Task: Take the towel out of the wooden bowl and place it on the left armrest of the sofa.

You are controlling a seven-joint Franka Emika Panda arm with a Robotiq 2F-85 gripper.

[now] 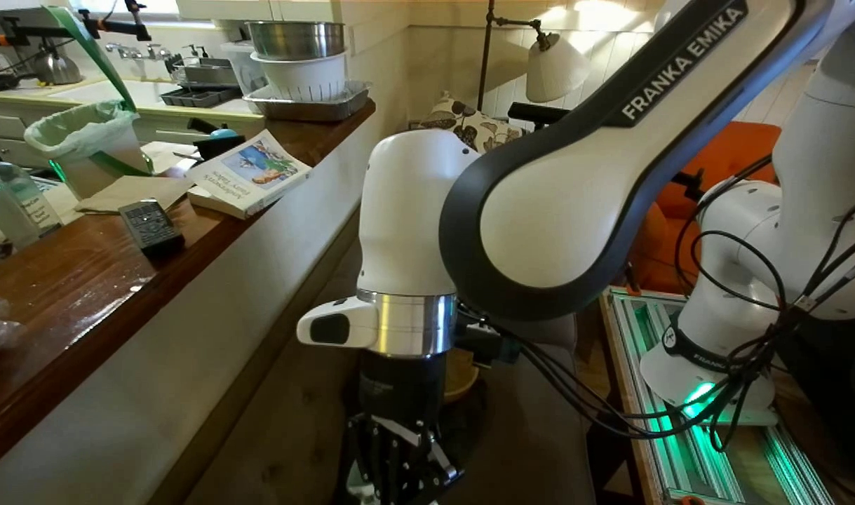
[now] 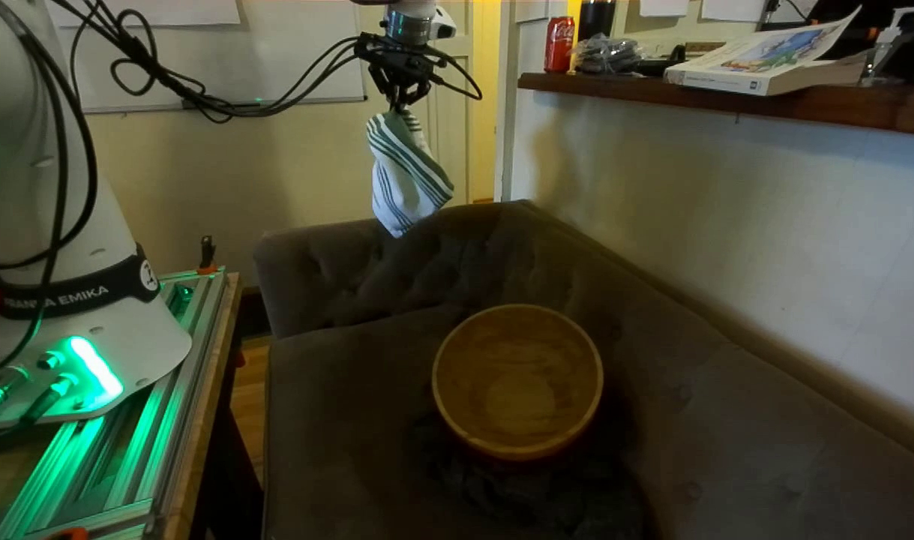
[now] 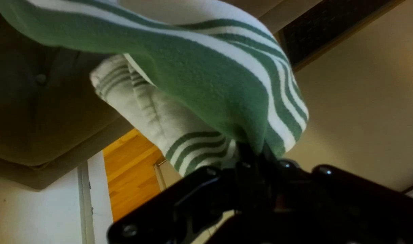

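Open air lies above the bowl [image 2: 517, 381], while a wall [image 2: 794, 247] (topped by a ledge [image 2: 726, 103]) bounds the sofa [image 2: 344, 420].

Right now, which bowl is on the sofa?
The wooden bowl is the one on the sofa; the shiny metal bowl tops a white container on the wooden ledge.

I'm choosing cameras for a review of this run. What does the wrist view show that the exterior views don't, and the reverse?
Only the wrist view shows, close up, a broad green band of the striped towel curling over a paler fold.

Only the exterior views show the wooden bowl, the robot's base, the Andersen's Fairy Tales book and, in an exterior view, the lamp.

Both share the gripper, the towel it holds and the tufted sofa, each at least in part.
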